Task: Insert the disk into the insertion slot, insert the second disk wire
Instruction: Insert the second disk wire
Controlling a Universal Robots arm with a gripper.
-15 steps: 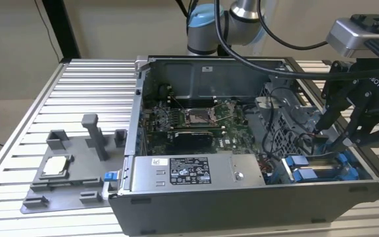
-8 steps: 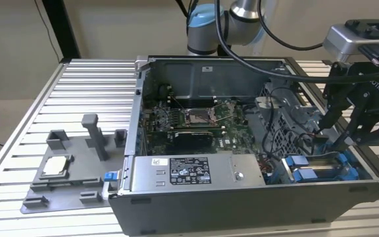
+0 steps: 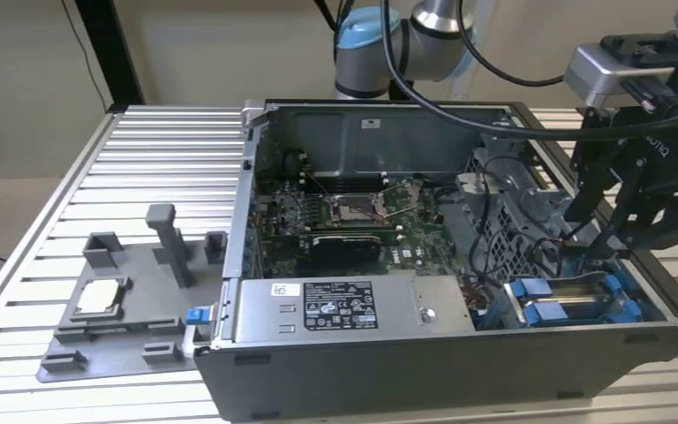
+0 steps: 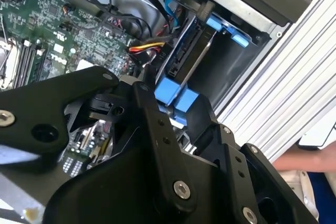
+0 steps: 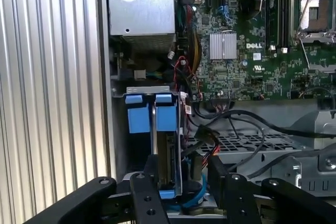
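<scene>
The disk (image 5: 169,156) sits edge-on inside the insertion slot (image 5: 142,90), and the two blue tabs (image 5: 149,114) of its carrier are at the slot's outer end. In the exterior view the disk (image 3: 568,305) lies in the drive cage at the front right of the open computer case. My gripper (image 5: 184,195) reaches down to the disk's inner end. Its black fingers (image 5: 144,192) are open and hold nothing. A blue wire (image 5: 195,199) curls beside the disk.
The silver power supply box (image 3: 351,305) stands beside the cage, and the green motherboard (image 3: 339,216) lies behind it. Black, red and yellow cables (image 5: 247,121) hang close to the fingers. A grey fixture tray (image 3: 116,300) sits on the slatted table at the exterior view's left. A person's hand (image 4: 302,161) is beyond the case.
</scene>
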